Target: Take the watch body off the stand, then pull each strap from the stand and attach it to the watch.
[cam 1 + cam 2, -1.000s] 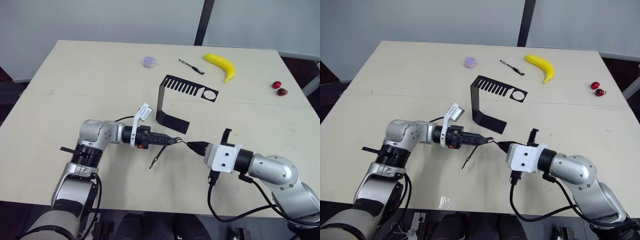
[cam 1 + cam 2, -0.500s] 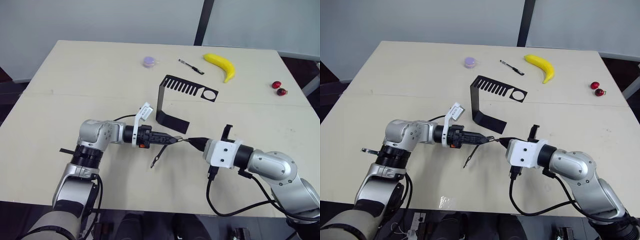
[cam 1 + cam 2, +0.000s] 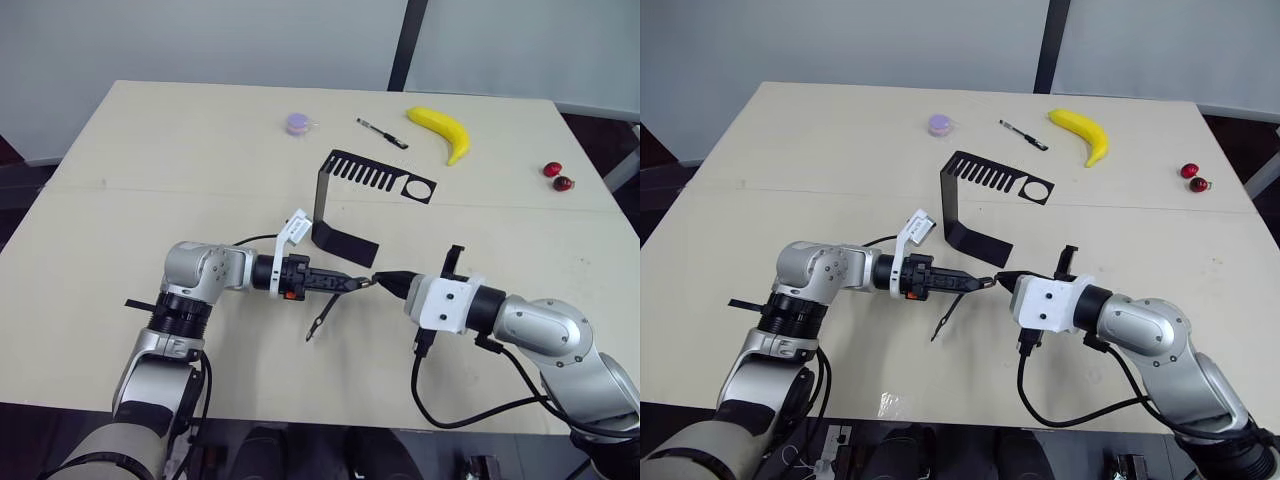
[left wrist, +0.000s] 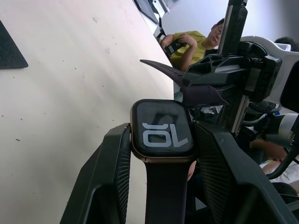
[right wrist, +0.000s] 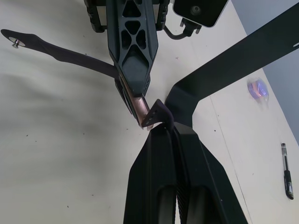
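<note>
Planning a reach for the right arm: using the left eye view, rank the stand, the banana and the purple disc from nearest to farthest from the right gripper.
From the right gripper:
1. The stand, just beyond it, slightly toward the robot's left.
2. The banana, far side of the table, toward the right.
3. The purple disc, far side, toward the left; close to the banana's distance, only slightly farther.

The surface (image 3: 150, 180) is a pale beige top with a thin seam that runs from left to right across its middle. Behind its far edge stands a light grey-blue wall (image 3: 200, 40), divided by a dark vertical post (image 3: 408, 40). Dark floor (image 3: 15, 190) shows at the left.
</note>
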Available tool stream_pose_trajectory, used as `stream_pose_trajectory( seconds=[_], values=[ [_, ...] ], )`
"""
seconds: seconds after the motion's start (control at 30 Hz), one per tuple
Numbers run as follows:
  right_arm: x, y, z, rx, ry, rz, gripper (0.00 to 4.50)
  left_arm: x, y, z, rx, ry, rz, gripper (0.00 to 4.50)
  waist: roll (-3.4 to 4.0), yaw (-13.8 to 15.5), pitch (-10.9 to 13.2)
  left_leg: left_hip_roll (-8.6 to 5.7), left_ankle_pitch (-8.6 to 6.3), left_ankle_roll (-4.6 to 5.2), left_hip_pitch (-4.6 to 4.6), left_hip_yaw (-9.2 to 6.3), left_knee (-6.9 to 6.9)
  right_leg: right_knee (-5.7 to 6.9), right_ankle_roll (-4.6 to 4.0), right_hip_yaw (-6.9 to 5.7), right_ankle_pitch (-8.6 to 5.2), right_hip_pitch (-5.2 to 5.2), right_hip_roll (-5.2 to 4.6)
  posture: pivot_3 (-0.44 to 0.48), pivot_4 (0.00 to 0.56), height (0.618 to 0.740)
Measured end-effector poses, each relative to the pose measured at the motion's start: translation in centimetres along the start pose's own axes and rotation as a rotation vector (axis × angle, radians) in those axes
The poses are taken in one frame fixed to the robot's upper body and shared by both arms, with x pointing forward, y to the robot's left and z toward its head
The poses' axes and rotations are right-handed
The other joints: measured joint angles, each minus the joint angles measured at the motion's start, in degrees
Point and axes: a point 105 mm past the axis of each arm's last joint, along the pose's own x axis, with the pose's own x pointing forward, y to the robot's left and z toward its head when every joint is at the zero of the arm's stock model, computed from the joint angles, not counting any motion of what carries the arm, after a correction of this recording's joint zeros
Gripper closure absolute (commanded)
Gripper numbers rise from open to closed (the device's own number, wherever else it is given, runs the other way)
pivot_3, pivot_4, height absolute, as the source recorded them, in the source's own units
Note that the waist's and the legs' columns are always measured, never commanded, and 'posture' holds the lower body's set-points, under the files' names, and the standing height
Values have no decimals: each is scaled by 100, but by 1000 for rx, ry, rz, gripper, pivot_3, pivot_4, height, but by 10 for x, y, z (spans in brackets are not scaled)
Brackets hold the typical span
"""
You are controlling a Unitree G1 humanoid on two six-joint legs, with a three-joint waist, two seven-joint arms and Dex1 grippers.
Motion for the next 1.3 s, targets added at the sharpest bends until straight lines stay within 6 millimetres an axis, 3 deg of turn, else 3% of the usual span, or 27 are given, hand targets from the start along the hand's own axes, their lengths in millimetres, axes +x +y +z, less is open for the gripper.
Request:
stream_pose_trajectory(
  seconds=[0.2,0.43,0.83,1.3],
  values=[
    [-4,5,-7,26,29,4,4500,-4,-3,3,12,-19,-21,2919,0,-2,0,0,0,0,0,0,0,1,0,0,0,0,0,0,150,740],
    [-5,10,-2,34,11,24,4500,-3,-7,7,28,-34,-49,2919,0,-25,0,0,0,0,1,0,0,1,0,0,0,0,1,0,150,740],
    [-21,-5,7,35,-2,-4,4500,-9,-4,8,52,-42,-28,2919,0,-76,0,1,0,0,1,0,0,1,0,0,0,0,1,0,150,740],
    [-14,1,8,46,-9,23,4500,-6,-4,7,41,-35,-39,2919,0,-92,0,0,0,0,1,-1,0,2,0,1,0,0,1,0,150,740]
  ],
)
